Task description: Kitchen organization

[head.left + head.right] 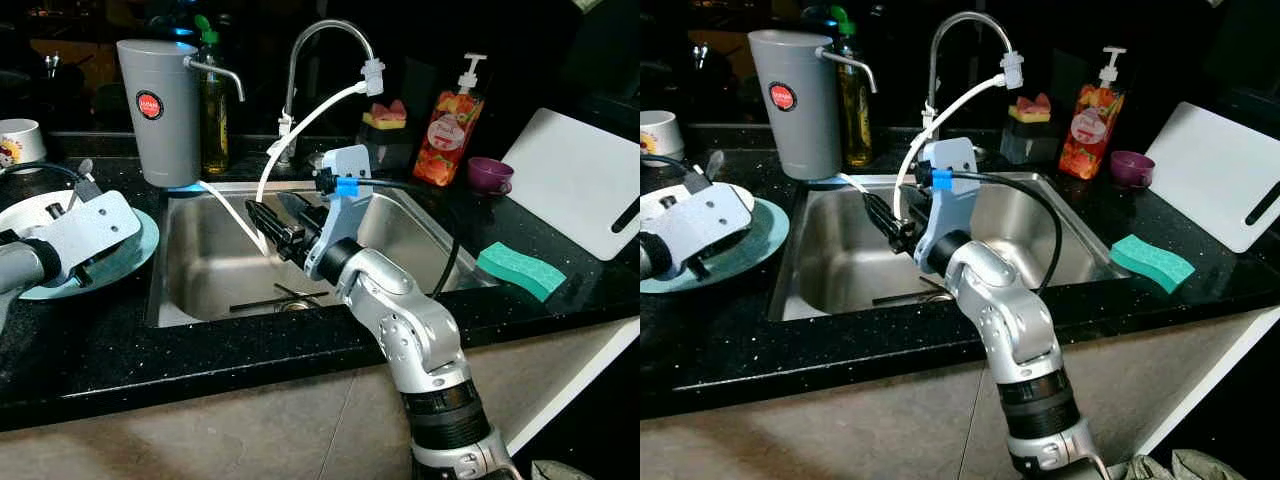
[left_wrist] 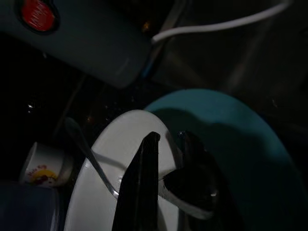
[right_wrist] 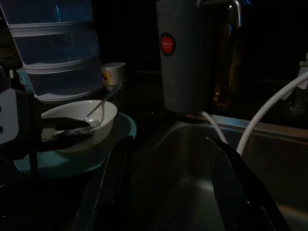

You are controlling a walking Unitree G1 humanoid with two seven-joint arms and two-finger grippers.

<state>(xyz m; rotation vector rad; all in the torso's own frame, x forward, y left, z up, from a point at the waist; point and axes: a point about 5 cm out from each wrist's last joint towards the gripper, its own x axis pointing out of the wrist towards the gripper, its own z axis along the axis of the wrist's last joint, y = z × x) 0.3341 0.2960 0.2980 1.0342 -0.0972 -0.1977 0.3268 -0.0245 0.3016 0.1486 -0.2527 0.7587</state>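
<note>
A white bowl (image 3: 103,115) stands on a teal plate (image 1: 140,250) on the black counter left of the sink (image 1: 200,290). A fork (image 3: 103,103) leans inside the bowl with its handle up. My left gripper (image 2: 169,139) is at the bowl with one finger inside and one outside, closed on a piece of cutlery. My right gripper (image 3: 168,144) hangs over the sink basin, pointing toward the bowl, fingers wide apart and holding nothing. In the head view it (image 1: 258,215) sits just above the basin's middle.
A grey water filter jug (image 1: 160,110), a faucet (image 1: 330,40) with a white hose (image 1: 300,130), a soap bottle (image 1: 450,130), a purple cup (image 1: 490,175), a green sponge (image 1: 520,268) and a white cutting board (image 1: 580,180) ring the sink. Stacked clear containers (image 3: 53,48) and a mug (image 1: 20,140) stand behind the bowl.
</note>
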